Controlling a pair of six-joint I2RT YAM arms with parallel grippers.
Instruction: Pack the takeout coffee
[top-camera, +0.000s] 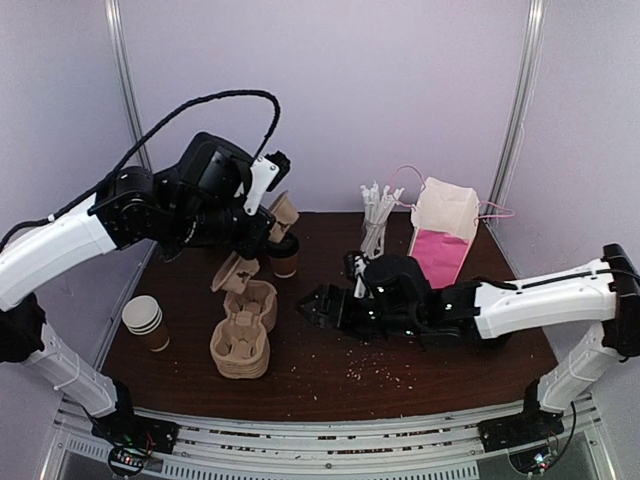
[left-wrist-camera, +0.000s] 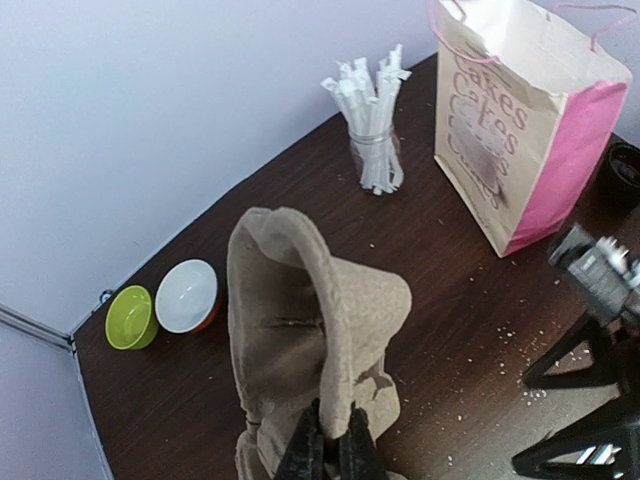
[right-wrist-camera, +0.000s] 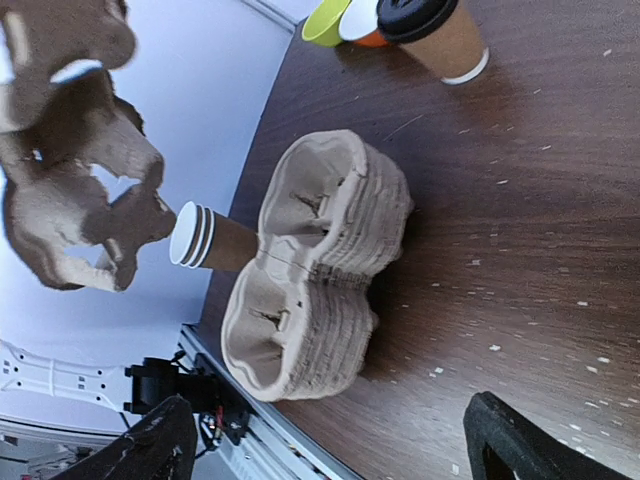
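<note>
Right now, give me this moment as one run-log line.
left gripper: shut on pulp carrier, in the air | right gripper: open, facing carrier stack | takeout coffee: upright, lidded, not yet packed

Lit brightly and evenly from overhead, with only a faint, soft-edged shadow beside the carrier stack (right-wrist-camera: 320, 270), a pale sheen across the dark table (right-wrist-camera: 540, 200), washed-out lilac walls (top-camera: 330, 90), and close-range softness on the lifted carrier (left-wrist-camera: 310, 310) and the right gripper (right-wrist-camera: 330, 415) at the frame edge.
</note>
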